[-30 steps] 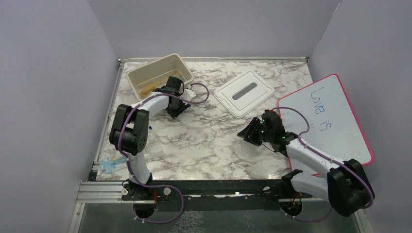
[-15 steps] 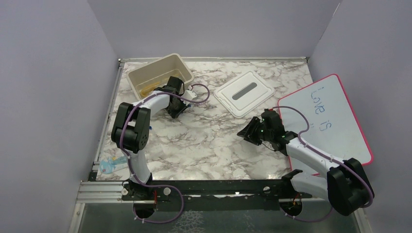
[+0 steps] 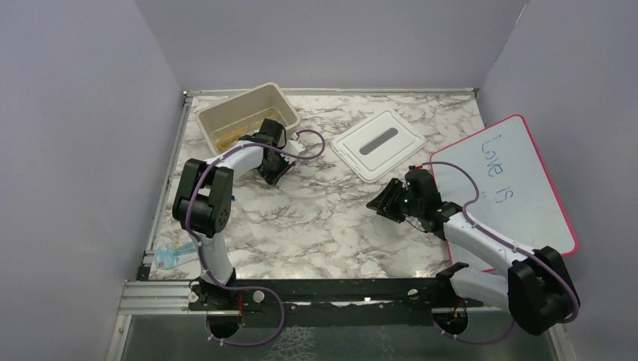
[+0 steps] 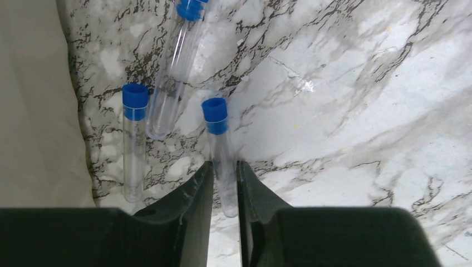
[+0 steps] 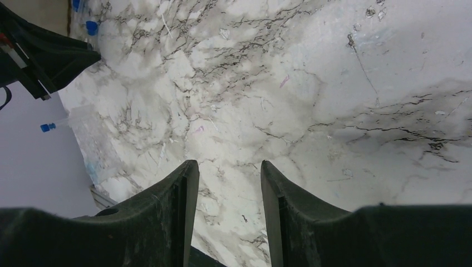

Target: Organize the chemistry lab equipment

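Your left gripper (image 4: 225, 167) is clamping a blue-capped test tube (image 4: 219, 139) on the marble surface (image 4: 362, 111); your right gripper (image 5: 228, 164) is hovering, jaws apart.

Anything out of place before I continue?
Three blue-capped test tubes lie loose on the marble beside the beige bin, not in it; the left gripper grips the right-hand tube. A clear packet sits at the near-left corner, with another blue-capped tube near it.
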`<act>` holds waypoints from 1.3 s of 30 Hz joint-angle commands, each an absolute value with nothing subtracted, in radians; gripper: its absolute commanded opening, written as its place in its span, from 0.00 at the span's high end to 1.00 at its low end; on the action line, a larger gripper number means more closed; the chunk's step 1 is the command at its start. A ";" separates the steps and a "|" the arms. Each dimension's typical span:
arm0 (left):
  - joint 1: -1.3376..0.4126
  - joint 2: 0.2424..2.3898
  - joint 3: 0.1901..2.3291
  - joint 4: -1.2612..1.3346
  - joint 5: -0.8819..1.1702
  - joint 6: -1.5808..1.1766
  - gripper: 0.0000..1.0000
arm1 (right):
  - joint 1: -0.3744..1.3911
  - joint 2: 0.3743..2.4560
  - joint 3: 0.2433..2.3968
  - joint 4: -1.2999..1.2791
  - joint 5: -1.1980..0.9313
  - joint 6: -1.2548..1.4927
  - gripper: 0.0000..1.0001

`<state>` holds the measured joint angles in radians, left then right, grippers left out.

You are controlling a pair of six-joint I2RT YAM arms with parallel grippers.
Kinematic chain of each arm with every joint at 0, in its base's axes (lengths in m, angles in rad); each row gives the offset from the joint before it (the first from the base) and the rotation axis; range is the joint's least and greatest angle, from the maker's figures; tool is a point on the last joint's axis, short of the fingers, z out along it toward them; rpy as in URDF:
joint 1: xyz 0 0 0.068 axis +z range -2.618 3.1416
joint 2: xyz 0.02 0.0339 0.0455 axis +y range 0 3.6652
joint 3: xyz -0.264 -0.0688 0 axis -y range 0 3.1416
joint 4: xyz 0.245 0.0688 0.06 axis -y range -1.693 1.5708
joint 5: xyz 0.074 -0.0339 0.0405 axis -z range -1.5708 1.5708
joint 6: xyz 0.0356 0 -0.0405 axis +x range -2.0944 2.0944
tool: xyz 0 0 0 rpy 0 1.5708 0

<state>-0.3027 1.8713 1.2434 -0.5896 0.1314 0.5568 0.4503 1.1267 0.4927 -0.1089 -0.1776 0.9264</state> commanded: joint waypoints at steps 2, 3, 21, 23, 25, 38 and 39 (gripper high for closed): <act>-0.316 1.880 1.231 -0.638 0.183 0.525 0.81 | 0.450 1.088 0.495 -0.123 -0.188 0.911 0.51; -0.321 1.863 1.230 -0.638 0.199 0.529 0.82 | 0.448 1.088 0.492 -0.116 -0.196 0.907 0.51; -0.623 1.497 1.040 -0.249 0.464 0.143 0.82 | 0.451 1.184 0.616 0.166 -0.430 0.823 0.47; -0.646 1.453 0.998 -0.171 0.486 0.090 0.82 | 0.451 1.196 0.644 0.193 -0.440 0.817 0.46; -0.666 1.415 0.963 -0.108 0.489 0.056 0.82 | 0.452 1.213 0.665 0.224 -0.465 0.819 0.45; -0.680 1.357 0.913 -0.048 0.512 0.025 0.82 | 0.503 1.309 0.762 0.243 -0.529 0.765 0.44; -0.680 1.357 0.913 -0.050 0.510 0.026 0.82 | 0.507 1.317 0.771 0.231 -0.529 0.758 0.45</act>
<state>-0.6762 1.3781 0.9203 -0.0879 0.4824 0.0380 0.4900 1.2919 0.7216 0.2245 -0.4988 0.8043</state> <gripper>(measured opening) 0.188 0.560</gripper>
